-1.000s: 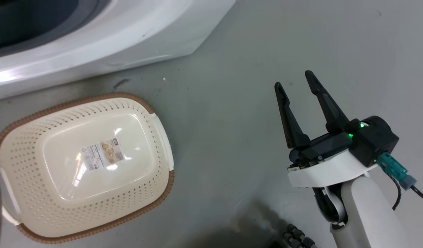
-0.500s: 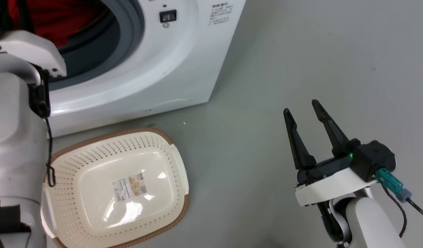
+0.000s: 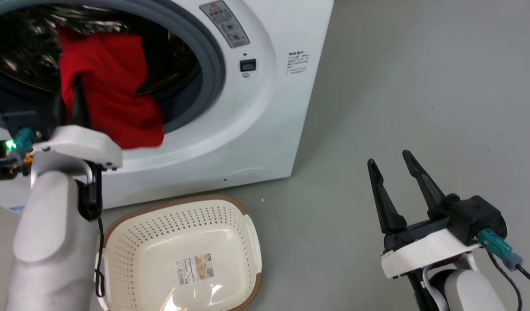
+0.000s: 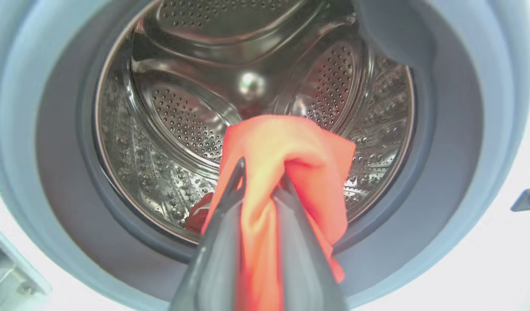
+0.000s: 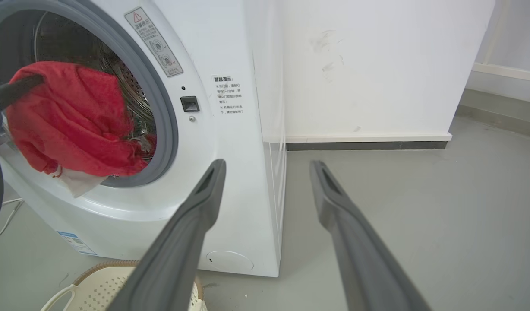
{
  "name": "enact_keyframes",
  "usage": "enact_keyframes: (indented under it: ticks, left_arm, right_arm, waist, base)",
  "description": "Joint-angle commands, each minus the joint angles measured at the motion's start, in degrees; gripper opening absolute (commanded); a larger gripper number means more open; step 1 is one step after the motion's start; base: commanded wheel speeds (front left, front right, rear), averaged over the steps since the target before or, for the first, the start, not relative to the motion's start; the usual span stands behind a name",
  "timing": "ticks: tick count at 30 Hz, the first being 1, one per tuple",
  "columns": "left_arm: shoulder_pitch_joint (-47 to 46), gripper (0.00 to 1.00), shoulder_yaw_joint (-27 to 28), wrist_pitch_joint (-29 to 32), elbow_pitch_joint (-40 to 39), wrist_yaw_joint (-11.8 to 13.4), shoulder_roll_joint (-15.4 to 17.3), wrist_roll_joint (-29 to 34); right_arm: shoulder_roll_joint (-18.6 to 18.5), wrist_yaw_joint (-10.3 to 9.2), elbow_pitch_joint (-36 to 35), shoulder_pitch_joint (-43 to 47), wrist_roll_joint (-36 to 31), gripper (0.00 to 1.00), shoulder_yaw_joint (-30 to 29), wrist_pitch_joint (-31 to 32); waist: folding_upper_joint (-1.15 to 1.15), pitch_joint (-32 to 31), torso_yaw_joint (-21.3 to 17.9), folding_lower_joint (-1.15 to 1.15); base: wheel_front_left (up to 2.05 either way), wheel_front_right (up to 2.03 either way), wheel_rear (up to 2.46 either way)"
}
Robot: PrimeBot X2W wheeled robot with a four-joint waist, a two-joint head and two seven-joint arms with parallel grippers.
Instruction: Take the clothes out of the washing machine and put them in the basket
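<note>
Our left tool (image 4: 263,172) is clamped on a plain red garment (image 3: 114,99) at the mouth of the washing machine (image 3: 265,129), the basket (image 3: 250,242) sits on the floor (image 3: 420,86) below it, and our right tool (image 3: 389,157), well apart, hangs spread wide.

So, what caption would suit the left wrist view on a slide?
Left gripper shut on a red garment, held at the mouth of the washing machine.

Laundry room (washing machine (image 3: 265,129), basket (image 3: 140,242))
</note>
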Motion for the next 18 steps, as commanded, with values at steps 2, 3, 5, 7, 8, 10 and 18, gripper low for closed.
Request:
enact_keyframes:
  ticks: [2, 3, 5, 7, 8, 10, 18]
  left_arm:
    - [3.0, 0.0, 0.7, -0.3, -3.1, 0.4, -1.0, 0.4]
    - [4.5, 0.0, 1.1, -0.3, -4.7, 0.4, -1.6, 0.5]
    - [7.7, 0.0, 1.7, -0.3, -7.7, 0.7, -2.8, 0.6]
    - [10.9, 0.0, 1.8, -0.2, -10.5, 0.5, -3.7, 0.9]
    - [12.5, 0.0, 1.7, -0.2, -12.1, 0.5, -4.4, 1.1]
    - [16.1, 0.0, 1.6, -0.2, -14.7, 0.8, -5.3, 1.6]
    - [30.2, 0.0, 1.8, -0.2, -22.1, 2.5, -8.8, 1.5]
  right_arm:
    - [0.1, -0.04, -0.6, 1.6, 0.1, 1.0, -0.6, 0.3]
    - [0.1, -0.04, -0.8, 2.0, 0.2, 1.0, -0.8, 0.6]
    - [0.1, -0.04, -1.1, 2.8, 0.1, 1.0, -1.2, 1.0]
    - [0.1, -0.04, -1.3, 4.1, -0.1, 1.0, -1.8, 1.4]
    - [0.1, -0.04, -1.5, 4.6, -0.1, 1.0, -2.1, 1.7]
    - [0.1, -0.04, -2.0, 5.5, 0.1, 1.0, -2.4, 2.1]
    - [0.1, -0.04, -4.6, 8.3, -0.7, 1.0, -2.6, 4.0]
  waist:
    - [0.0, -2.9, 1.6, 0.01]
    - [0.0, -3.5, 1.9, 0.01]
    - [0.0, -5.0, 2.5, 0.01]
    - [0.0, -6.5, 3.1, 0.01]
    - [0.0, -7.1, 3.4, 0.01]
    - [0.0, -8.3, 3.9, 0.01]
    - [0.0, -10.4, 5.0, 0.01]
  base:
    - [0.0, 0.0, 0.0]
    - [0.0, 0.0, 0.0]
    - [0.0, 0.0, 0.0]
    - [0.0, 0.0, 0.0]
    - [0.0, 0.0, 0.0]
    - [0.0, 0.0, 0.0]
    - [0.0, 0.0, 0.0]
